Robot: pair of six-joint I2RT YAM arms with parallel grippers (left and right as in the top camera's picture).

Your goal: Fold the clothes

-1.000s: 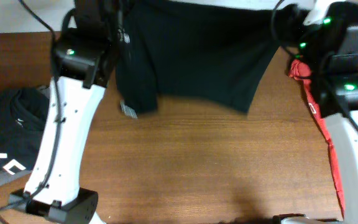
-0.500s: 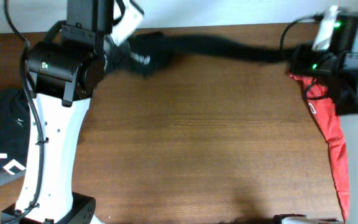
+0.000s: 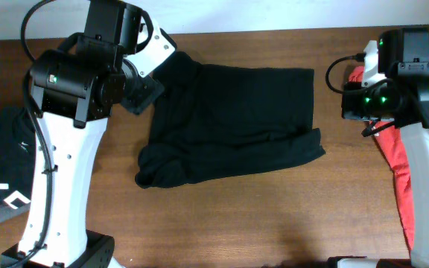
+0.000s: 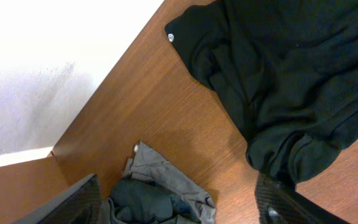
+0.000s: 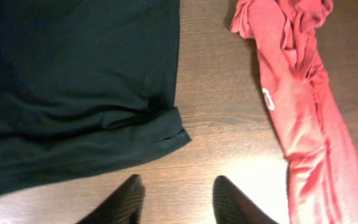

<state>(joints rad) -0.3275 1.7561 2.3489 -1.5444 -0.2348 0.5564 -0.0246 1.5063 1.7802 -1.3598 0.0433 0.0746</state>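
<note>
The clothes in hand here are one large black garment (image 3: 229, 123). It lies spread and loosely doubled over on the middle of the table, with its lower left corner bunched. A small round white logo (image 4: 170, 37) shows near one corner. My left gripper (image 4: 179, 210) is open beside the garment's left edge, its fingers (image 4: 73, 202) wide apart and holding nothing. My right gripper (image 5: 180, 200) is open over bare wood just off the garment's right corner (image 5: 166, 134), touching no cloth.
A red garment (image 3: 395, 175) trails down the right side of the table under my right arm. A dark navy garment with white letters (image 3: 2, 186) and a grey piece (image 4: 166, 180) are heaped at the left edge. The far table edge meets a white wall (image 4: 36, 74).
A second ago both grippers held the black garment up, stretched between them. It now lies flat on the table, and both grippers have opened and let it go.
</note>
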